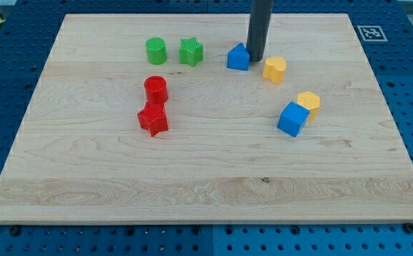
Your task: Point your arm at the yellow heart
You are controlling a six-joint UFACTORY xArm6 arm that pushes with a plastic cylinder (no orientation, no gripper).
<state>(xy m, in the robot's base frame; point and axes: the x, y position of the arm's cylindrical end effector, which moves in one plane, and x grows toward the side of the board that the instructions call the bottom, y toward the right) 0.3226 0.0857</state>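
The yellow heart (274, 69) lies on the wooden board (206, 178) in the upper middle-right. My tip (255, 59) touches down just left of it, a small gap away, between the heart and a blue house-shaped block (238, 57), which sits right against the rod's left side. The dark rod comes straight down from the view's top.
A yellow pentagon-like block (308, 100) touches a blue cube (292, 119) lower right of the heart. A green cylinder (156, 50) and green star (190, 51) sit at upper left. A red cylinder (155, 89) stands just above a red star (153, 119).
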